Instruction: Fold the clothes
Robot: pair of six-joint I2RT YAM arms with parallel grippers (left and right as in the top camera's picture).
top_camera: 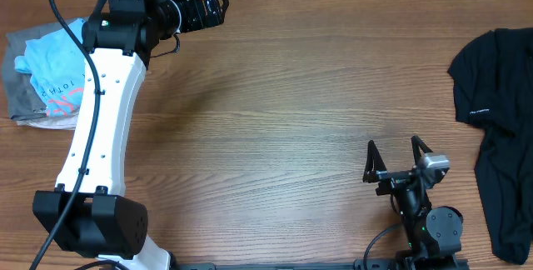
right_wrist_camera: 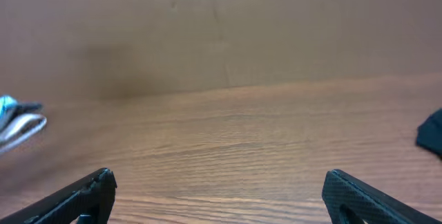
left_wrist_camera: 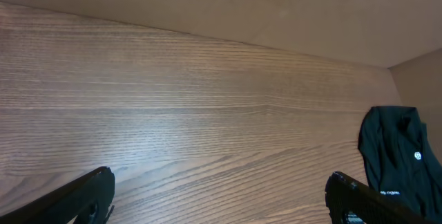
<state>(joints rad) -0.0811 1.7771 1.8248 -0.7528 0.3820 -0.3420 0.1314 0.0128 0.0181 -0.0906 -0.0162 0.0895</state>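
Observation:
The light blue T-shirt (top_camera: 52,72) with coral and white letters lies crumpled at the table's far left edge, on top of a grey garment (top_camera: 15,87). A sliver of it shows at the left edge of the right wrist view (right_wrist_camera: 15,124). My left gripper (top_camera: 215,5) is open and empty, held above the table near the back, right of the shirt; its fingers frame bare wood in the left wrist view (left_wrist_camera: 221,196). My right gripper (top_camera: 393,155) is open and empty near the front edge, right of centre, and its fingers frame bare wood in the right wrist view (right_wrist_camera: 219,196).
A black garment (top_camera: 501,128) lies spread at the right edge of the table, also visible in the left wrist view (left_wrist_camera: 397,158) and as a corner in the right wrist view (right_wrist_camera: 431,134). The wooden tabletop (top_camera: 283,112) lies between the two piles.

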